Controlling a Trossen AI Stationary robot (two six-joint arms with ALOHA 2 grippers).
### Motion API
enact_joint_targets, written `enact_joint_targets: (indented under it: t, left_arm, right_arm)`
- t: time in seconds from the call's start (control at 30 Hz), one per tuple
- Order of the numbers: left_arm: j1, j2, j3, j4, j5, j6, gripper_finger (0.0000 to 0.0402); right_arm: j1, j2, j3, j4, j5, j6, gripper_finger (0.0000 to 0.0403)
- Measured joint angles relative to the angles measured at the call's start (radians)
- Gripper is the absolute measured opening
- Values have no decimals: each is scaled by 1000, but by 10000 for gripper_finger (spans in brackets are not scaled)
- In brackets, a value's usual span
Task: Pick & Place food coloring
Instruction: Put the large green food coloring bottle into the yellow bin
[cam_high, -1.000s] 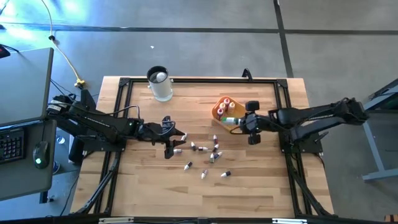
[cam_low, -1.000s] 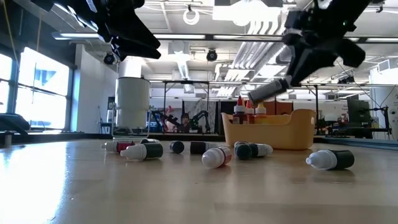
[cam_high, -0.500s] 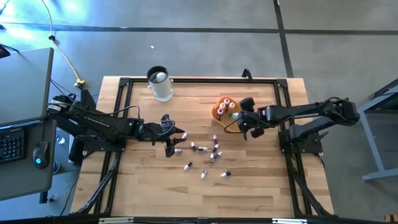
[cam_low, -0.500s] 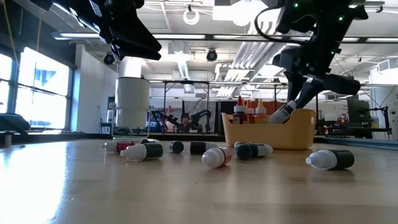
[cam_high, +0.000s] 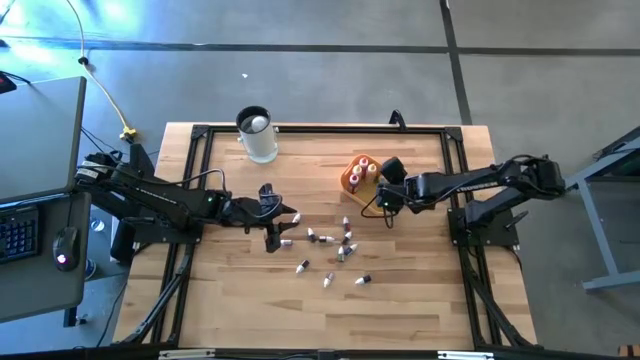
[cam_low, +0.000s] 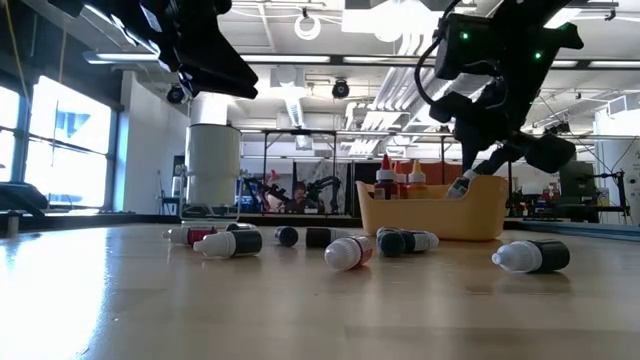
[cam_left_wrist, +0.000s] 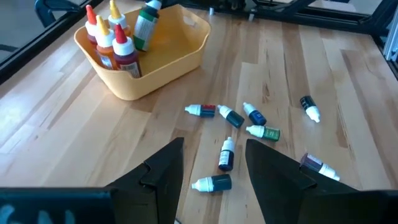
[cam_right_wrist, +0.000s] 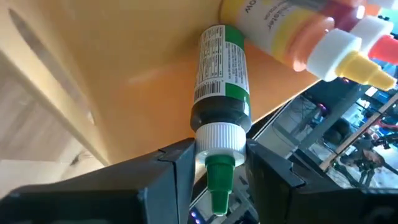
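The orange-yellow tray (cam_high: 352, 178) sits on the right half of the wooden table (cam_high: 250, 310), toward the far side. Four squeeze bottles with yellow and orange-red bodies (cam_left_wrist: 107, 38) stand upright together at one end of it, their pointed caps up.

The right gripper (cam_high: 381, 180) is at the tray's right edge, over its rim. Its fingers are clamped on the white collar of a green-labelled bottle (cam_right_wrist: 219, 78) with a green tip. The bottle leans base-first into the tray, just beside the standing ones; whether its base touches the tray floor cannot be told.

The rest of the food coloring (cam_high: 325, 240) lies loose on the bare table, scattered on its side in the middle, near of the tray and left of it. These bottles are mostly dark, with white caps (cam_left_wrist: 213, 183).

The left gripper (cam_high: 279, 228) hovers over the left end of that scatter with its fingers (cam_left_wrist: 165, 172) part open, holding nothing.

A tall white cup (cam_high: 258, 136) with a dark rim stands at the table's far edge, left of centre, with something pale inside that cannot be made out.
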Motion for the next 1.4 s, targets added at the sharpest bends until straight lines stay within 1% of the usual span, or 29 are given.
enact_joint_targets:
  t: [0.13,0.37,0.53,0.67,0.87,1.0,1.17,1.3,1.4]
  left_arm:
    - [0,0,0,0,0,2,170]
    - [0,0,0,0,0,1,170]
    - [0,0,0,0,0,0,170]
    - [0,0,0,0,0,0,170]
    - [0,0,0,0,1,-1,170]
    - [0,0,0,0,1,-1,170]
    - [0,0,0,0,2,-1,170]
    - [0,0,0,0,2,-1,170]
    - [0,0,0,0,2,-1,170]
  right_arm:
    - [0,0,0,3,-32,-7,119]
    - [0,0,0,3,1,-18,120]
    - [-5,0,0,4,-14,-10,133]
    - [-6,0,0,12,12,-21,147]
    - [-5,0,0,75,38,-38,161]
    - [-5,0,0,110,63,-62,162]
    - [-5,0,0,110,70,-61,162]
    - [-4,0,0,115,108,-60,162]
    - [-2,0,0,133,197,-76,160]
